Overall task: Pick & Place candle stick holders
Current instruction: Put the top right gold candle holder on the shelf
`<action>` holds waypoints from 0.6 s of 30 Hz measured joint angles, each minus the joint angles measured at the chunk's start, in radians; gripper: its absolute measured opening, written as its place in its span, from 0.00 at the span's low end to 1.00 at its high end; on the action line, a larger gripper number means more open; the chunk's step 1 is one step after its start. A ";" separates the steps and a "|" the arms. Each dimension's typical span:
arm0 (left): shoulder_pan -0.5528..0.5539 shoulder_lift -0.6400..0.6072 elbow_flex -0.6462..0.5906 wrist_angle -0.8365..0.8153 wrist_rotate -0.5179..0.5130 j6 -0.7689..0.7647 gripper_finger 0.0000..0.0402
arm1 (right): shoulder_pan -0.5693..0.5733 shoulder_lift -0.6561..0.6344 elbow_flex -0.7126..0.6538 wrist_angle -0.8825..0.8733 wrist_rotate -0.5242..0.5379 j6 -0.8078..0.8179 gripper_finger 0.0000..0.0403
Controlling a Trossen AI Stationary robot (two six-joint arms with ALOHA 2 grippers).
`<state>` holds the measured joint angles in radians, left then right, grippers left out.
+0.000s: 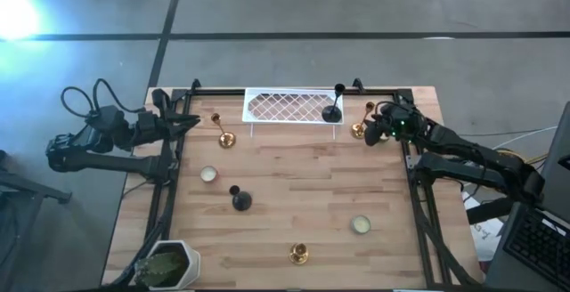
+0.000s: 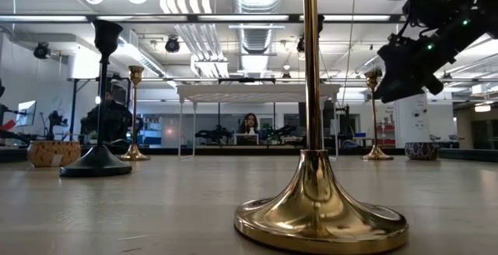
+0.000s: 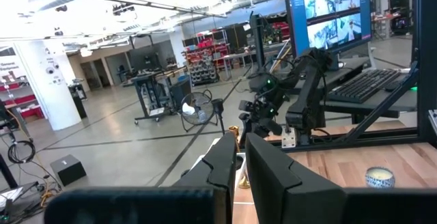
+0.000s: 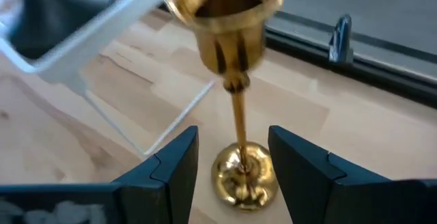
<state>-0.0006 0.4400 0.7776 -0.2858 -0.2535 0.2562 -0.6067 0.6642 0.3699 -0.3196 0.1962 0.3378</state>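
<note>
A tall gold candle stick holder [image 4: 238,80] stands on its round base near the table's far right corner. My right gripper [image 4: 232,149] is open, one finger on each side of its slim stem and touching nothing; in the high view the gripper [image 1: 365,132] sits right at that holder [image 1: 361,128]. Two more gold holders stand at the far left [image 1: 223,133] and the near middle [image 1: 298,254]. One black holder [image 1: 239,199] stands mid-table, and another [image 1: 333,110] stands on the white lattice tray [image 1: 285,107]. My left gripper [image 1: 191,123] waits shut at the far left.
Two low cream cups sit at left [image 1: 208,174] and near right [image 1: 360,225]. A white pot with a green plant [image 1: 169,263] stands at the near left corner. Black frame rails [image 1: 417,194] run along both sides of the table. Bare wood lies mid-table.
</note>
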 joint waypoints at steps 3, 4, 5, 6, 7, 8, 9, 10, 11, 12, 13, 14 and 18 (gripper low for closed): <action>0.000 0.000 0.000 0.000 0.000 0.000 0.10 | 0.000 0.010 -0.040 0.068 0.014 0.004 0.42; 0.000 0.000 0.000 0.000 0.000 0.000 0.10 | 0.000 0.013 -0.055 0.099 0.014 0.006 0.42; 0.000 0.000 0.000 0.000 0.000 0.000 0.10 | 0.000 0.015 -0.068 0.130 0.015 0.006 0.42; 0.000 0.000 0.000 0.000 0.000 0.000 0.10 | 0.000 0.019 -0.080 0.161 0.018 0.006 0.42; 0.000 0.000 0.000 0.000 0.000 0.000 0.10 | 0.000 0.021 -0.093 0.192 0.028 0.004 0.41; 0.000 0.000 0.000 0.000 0.000 0.000 0.10 | 0.000 0.023 -0.104 0.215 0.046 0.003 0.41; 0.000 0.000 0.000 0.000 0.000 0.000 0.10 | 0.000 0.025 -0.115 0.235 0.065 -0.002 0.41; 0.000 0.000 0.000 0.000 0.000 0.000 0.10 | 0.000 0.027 -0.123 0.249 0.080 -0.005 0.40; 0.000 0.000 0.000 0.000 0.000 0.000 0.10 | 0.000 0.027 -0.131 0.262 0.092 -0.005 0.40; 0.000 0.000 0.000 0.000 0.000 0.000 0.10 | 0.000 0.027 -0.138 0.279 0.095 -0.006 0.39; 0.000 0.000 0.000 0.000 0.000 0.000 0.10 | 0.000 0.026 -0.145 0.305 0.095 -0.006 0.38; 0.000 0.000 0.000 0.000 0.000 0.000 0.10 | 0.000 0.025 -0.152 0.325 0.094 -0.006 0.37; 0.000 0.000 0.000 0.000 0.000 0.000 0.10 | 0.000 0.025 -0.172 0.402 0.091 -0.009 0.29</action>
<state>-0.0006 0.4400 0.7776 -0.2859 -0.2535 0.2558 -0.6067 0.6891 0.1979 0.0826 0.2874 0.3293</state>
